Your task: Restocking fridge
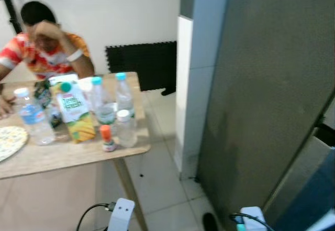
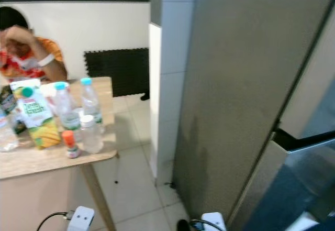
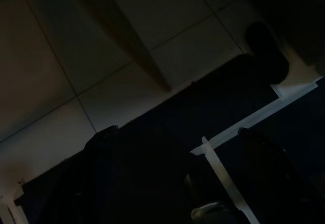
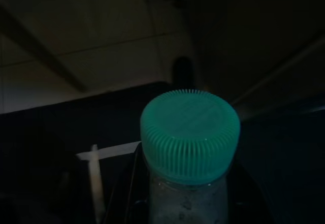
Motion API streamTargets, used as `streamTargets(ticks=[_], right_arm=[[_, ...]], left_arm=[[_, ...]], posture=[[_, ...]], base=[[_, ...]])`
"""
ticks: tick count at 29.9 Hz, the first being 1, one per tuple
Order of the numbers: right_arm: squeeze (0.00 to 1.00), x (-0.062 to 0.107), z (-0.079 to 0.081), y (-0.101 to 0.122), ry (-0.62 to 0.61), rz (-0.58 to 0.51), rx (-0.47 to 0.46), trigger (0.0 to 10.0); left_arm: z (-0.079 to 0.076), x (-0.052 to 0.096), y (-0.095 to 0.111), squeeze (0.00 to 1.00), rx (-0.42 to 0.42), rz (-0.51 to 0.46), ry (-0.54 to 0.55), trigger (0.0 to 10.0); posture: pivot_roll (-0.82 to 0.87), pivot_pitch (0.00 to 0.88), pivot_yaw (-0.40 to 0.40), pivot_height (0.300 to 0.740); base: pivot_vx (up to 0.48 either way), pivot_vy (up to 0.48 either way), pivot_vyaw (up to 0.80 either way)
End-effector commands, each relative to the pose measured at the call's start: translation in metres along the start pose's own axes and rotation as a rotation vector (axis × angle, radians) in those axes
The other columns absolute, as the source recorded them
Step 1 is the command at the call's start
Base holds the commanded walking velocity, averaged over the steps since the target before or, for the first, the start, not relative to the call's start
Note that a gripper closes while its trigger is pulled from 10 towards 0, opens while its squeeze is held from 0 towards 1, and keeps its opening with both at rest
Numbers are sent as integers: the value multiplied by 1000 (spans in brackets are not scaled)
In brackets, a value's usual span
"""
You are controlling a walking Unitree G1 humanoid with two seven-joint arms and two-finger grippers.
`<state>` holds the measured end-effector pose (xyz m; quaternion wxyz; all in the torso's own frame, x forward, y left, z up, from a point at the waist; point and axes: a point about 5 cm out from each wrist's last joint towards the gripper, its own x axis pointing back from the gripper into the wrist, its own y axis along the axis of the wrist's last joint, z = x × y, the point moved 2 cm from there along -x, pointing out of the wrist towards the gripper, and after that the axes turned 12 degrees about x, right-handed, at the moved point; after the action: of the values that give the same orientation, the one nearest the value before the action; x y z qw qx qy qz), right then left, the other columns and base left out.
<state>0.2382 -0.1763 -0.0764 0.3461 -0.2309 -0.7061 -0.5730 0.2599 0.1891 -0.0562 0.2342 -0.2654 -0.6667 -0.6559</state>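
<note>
You have a bottle with a ribbed green cap (image 4: 189, 135) standing upright at the right gripper's fingers, though the dark hides whether they clamp it. On the counter (image 1: 68, 155) sit four water bottles (image 1: 124, 96), one juice carton (image 1: 75, 111) and one small orange-capped bottle (image 1: 107, 138).

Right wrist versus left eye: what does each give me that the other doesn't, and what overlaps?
Right wrist view: dark, a close look down on the green ribbed cap of a clear bottle carried in the right gripper.
Left eye view: the table with water bottles and a juice carton, a seated person, and the fridge's grey side.
Both: the tiled floor and a wooden table leg.
</note>
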Motion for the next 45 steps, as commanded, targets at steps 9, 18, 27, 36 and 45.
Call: streamTargets(ticks=[9, 18, 27, 36, 45], right_arm=[[0, -1, 0, 4, -2, -15, -9, 10000], [0, -1, 1, 6, 2, -18, -3, 10000], [0, 0, -2, 5, -4, -22, -32, 10000], [0, 0, 0, 3, 0, -19, -52, 10000], [0, 0, 2, 1, 6, -22, -50, 10000]], left_arm=[[3, 2, -8, 0, -6, 31, 5, 10000], [3, 1, -5, 0, -7, 22, 6, 10000], [1, 0, 0, 0, -20, 7, -5, 10000], [1, -1, 2, 0, -29, 4, -8, 10000], [1, 0, 4, 0, -56, -7, -23, 10000]], posture=[[-28, 61, 14, 740], [-28, 57, 13, 740], [-30, 53, 13, 740], [-30, 56, 24, 740], [-31, 71, 35, 740]], base=[[0, 0, 0], [0, 0, 0], [0, 0, -786], [0, 0, -767], [0, 0, -508]])
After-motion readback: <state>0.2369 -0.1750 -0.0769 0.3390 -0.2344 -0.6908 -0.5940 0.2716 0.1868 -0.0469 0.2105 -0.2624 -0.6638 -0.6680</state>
